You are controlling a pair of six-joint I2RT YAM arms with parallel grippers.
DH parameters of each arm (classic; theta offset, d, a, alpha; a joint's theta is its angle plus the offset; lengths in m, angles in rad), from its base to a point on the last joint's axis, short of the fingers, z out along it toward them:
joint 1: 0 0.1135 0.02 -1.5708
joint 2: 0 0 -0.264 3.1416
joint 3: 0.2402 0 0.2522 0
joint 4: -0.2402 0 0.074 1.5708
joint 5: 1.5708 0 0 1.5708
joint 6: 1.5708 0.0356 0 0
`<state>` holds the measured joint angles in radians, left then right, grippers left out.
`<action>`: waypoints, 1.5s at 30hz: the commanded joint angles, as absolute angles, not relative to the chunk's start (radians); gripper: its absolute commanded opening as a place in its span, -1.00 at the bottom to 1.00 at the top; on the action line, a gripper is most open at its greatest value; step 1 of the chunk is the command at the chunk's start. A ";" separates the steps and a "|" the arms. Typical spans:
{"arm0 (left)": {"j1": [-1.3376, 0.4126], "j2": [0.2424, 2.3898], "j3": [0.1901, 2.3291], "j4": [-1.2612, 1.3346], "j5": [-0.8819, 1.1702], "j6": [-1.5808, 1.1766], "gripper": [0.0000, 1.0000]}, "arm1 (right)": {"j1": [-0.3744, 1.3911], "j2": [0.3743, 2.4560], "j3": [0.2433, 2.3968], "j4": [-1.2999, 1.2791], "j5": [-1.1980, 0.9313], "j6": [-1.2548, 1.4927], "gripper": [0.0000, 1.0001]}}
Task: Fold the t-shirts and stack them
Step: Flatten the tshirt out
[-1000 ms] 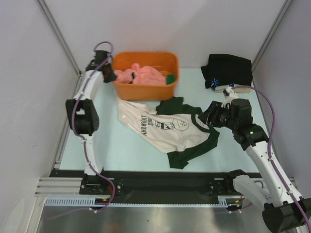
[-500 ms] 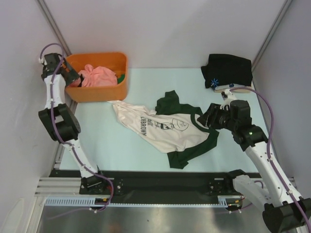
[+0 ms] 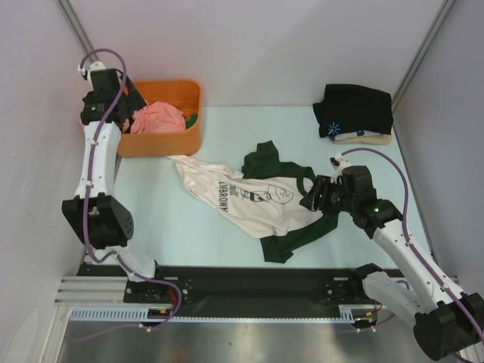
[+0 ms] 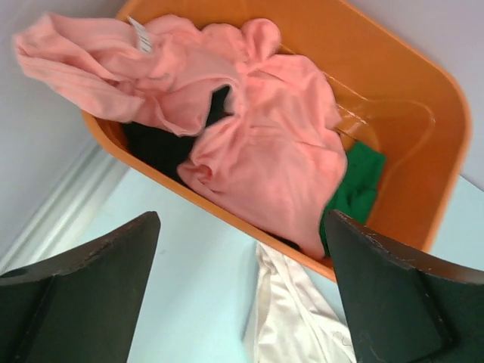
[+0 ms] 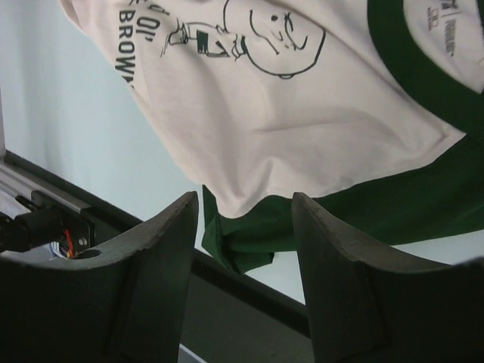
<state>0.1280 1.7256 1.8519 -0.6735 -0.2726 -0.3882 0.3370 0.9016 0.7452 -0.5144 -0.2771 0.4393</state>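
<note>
— Where does the cream t-shirt (image 3: pixel 257 198) lie?
— In the middle, spread but rumpled, print up, with dark green sleeves and collar.
— And the rest?
— The black t-shirt (image 3: pixel 355 111), folded with its blue mark showing, rests on a beige one (image 3: pixel 368 138) far right. The pink t-shirt (image 3: pixel 159 117) sits crumpled in the orange basket (image 3: pixel 162 144), far left.

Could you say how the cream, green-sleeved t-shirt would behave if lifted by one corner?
The cream t-shirt with dark green sleeves lies rumpled, so it would probably droop limply. Its thin folds suggest lightness; pushed, it would likely bunch.
</note>
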 commanded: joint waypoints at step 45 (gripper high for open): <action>-0.052 1.595 0.727 0.130 -0.008 -0.735 -0.77 | 0.290 2.434 1.892 -0.261 -0.495 0.393 -0.39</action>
